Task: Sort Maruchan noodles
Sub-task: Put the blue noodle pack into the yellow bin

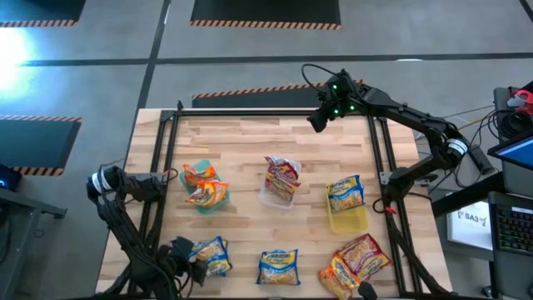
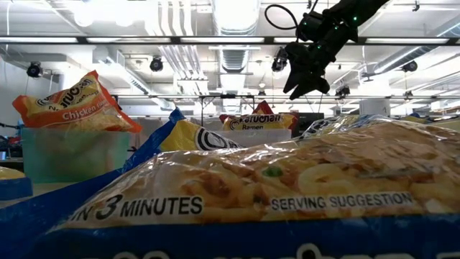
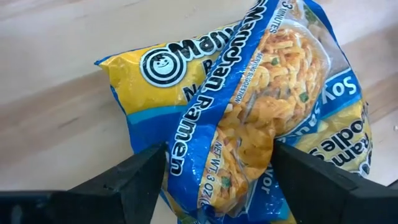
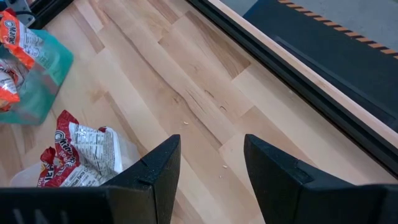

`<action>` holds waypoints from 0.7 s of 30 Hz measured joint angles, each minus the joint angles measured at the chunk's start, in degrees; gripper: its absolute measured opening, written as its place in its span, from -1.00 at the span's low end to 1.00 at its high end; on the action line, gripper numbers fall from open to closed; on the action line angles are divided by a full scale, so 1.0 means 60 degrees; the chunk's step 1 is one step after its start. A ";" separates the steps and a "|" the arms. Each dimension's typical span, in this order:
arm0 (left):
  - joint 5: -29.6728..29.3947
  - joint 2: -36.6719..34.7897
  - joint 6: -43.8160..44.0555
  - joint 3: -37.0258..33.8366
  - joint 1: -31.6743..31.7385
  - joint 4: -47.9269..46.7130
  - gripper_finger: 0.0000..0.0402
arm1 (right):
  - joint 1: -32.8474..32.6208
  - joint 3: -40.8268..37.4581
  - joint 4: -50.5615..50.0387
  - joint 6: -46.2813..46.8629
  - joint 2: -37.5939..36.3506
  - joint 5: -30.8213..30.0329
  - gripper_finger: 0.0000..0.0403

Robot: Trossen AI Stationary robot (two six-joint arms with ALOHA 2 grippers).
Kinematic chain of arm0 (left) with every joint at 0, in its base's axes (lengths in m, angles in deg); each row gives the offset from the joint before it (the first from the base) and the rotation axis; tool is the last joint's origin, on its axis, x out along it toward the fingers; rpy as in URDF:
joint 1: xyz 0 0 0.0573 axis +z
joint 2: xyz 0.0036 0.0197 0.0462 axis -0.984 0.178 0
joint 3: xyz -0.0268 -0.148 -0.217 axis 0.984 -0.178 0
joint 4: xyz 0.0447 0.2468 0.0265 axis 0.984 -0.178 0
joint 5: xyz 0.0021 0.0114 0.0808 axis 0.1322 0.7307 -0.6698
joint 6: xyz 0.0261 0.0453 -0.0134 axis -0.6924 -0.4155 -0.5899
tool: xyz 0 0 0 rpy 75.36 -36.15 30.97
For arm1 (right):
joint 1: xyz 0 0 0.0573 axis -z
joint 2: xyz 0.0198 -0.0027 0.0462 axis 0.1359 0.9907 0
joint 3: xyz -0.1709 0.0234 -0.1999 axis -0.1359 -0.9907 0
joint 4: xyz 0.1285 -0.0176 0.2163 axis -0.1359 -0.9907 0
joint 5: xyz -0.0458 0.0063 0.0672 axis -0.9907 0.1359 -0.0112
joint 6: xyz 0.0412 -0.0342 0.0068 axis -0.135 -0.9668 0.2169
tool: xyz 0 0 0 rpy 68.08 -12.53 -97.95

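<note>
Bright ceiling lights (image 2: 233, 14); glare on floor; foreground packet (image 2: 287, 187) blurred.

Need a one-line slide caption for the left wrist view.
Left hand, open, straddles a blue-and-yellow noodle packet lying on the wooden table.

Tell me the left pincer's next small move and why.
Probably close the left pincer: its open fingers already straddle the crinkly blue-and-yellow plastic ramen packet at the wooden table's near edge, while the right pincer hangs empty over the far side.
</note>
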State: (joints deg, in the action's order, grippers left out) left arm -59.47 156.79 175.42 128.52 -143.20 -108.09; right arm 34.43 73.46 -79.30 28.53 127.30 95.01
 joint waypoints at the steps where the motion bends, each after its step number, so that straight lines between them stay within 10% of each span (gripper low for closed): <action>1: -0.0003 0.0000 -0.0150 0.0000 0.0033 0.0007 0.31 | 0.0002 0.0000 -0.0003 0.0000 0.0000 -0.0003 -0.17; 21: -0.0014 -0.0122 -0.0510 0.0079 0.0046 0.0002 -0.87 | 0.0004 0.0000 0.0000 0.0000 0.0000 -0.0003 -0.17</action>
State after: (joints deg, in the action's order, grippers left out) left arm -59.55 156.05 172.36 128.99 -142.92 -108.08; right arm 34.45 73.46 -79.30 28.53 127.30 94.99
